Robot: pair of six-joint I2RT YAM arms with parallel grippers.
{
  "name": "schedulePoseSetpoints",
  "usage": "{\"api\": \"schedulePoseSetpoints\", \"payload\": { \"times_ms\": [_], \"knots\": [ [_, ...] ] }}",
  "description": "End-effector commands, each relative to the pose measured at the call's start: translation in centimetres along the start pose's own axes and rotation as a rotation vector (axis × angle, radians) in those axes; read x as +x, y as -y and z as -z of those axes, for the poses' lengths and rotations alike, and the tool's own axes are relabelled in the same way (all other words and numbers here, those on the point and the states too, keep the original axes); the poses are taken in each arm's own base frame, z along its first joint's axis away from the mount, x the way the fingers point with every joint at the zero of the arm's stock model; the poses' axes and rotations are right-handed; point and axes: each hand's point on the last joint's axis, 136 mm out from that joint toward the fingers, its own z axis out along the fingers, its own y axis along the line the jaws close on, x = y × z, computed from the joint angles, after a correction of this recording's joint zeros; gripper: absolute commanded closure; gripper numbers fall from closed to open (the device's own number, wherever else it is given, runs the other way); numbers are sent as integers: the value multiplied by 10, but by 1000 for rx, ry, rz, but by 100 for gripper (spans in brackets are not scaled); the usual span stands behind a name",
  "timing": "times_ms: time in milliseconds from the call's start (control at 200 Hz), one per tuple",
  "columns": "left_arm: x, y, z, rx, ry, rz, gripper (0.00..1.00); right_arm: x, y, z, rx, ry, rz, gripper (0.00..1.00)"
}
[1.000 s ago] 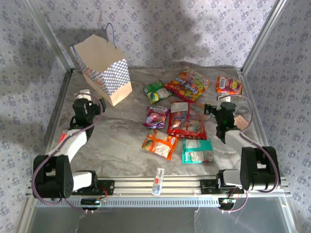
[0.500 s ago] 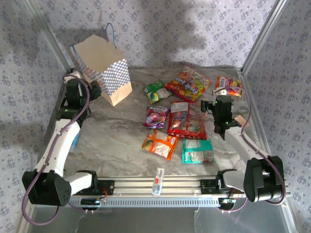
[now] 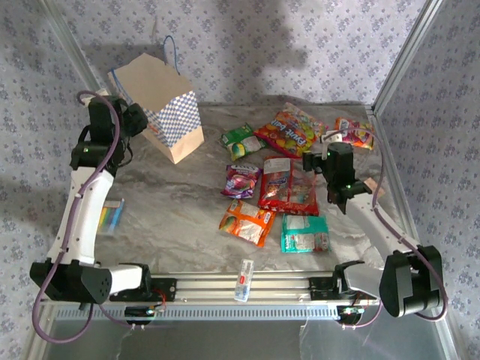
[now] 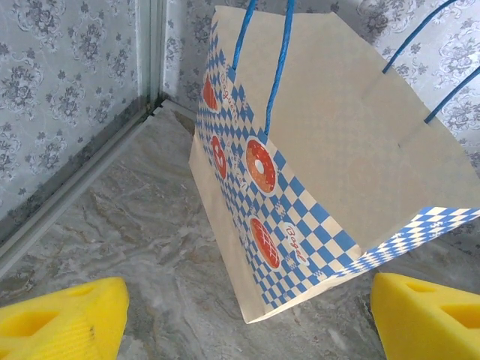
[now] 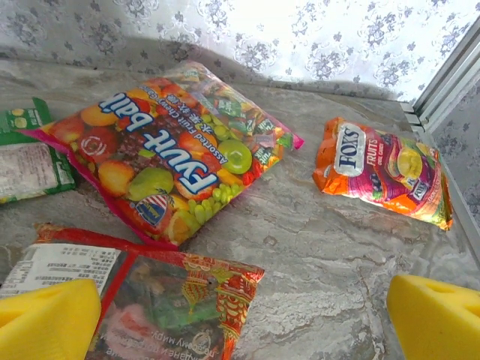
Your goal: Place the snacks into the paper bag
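Observation:
The paper bag (image 3: 161, 105) stands at the back left, tan with a blue-checkered band and blue cord handles. My left gripper (image 3: 141, 120) hovers just left of it, open. In the left wrist view the paper bag (image 4: 315, 150) leans ahead, its bottom corner beyond my left gripper (image 4: 247, 330). Several snacks lie mid-table: a green packet (image 3: 240, 140), a big fruit-print packet (image 3: 292, 129), an orange-pink packet (image 3: 352, 133), a purple one (image 3: 241, 180), a red one (image 3: 289, 186), an orange one (image 3: 247, 221), a teal one (image 3: 304, 234). My right gripper (image 3: 330, 146) is open. In the right wrist view my right gripper (image 5: 244, 322) hangs above bare table beside a red packet (image 5: 172, 307).
A small clear tube (image 3: 244, 280) lies by the front rail. A striped packet (image 3: 111, 217) lies at the left edge near the left arm. A tan pad (image 3: 373, 187) sits by the right arm. Metal frame posts and patterned walls close in the back and sides.
My left arm has risen and swung back-left to the paper bag, uncovering the striped packet at the left edge. The right gripper has shifted slightly left.

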Motion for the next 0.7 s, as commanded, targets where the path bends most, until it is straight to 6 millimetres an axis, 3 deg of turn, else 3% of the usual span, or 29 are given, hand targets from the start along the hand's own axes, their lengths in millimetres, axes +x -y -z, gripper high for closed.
{"api": "schedulePoseSetpoints", "payload": {
  "times_ms": [0, 215, 475, 695],
  "knots": [
    [-14, 18, -5, 52, 14, 15, 15, -23, -4, 14, -35, 50, -14, 0],
    [-13, 40, -39, 57, -90, -11, 16, -32, 0, 24, -21, 73, -20, 0],
    [-8, 31, -66, -63, -128, 48, 20, -39, 1, 29, -19, 70, -29, 0],
    [-8, 39, -87, -78, -155, 46, 21, -42, 21, 41, 94, 109, -52, 0]
  ]
}}
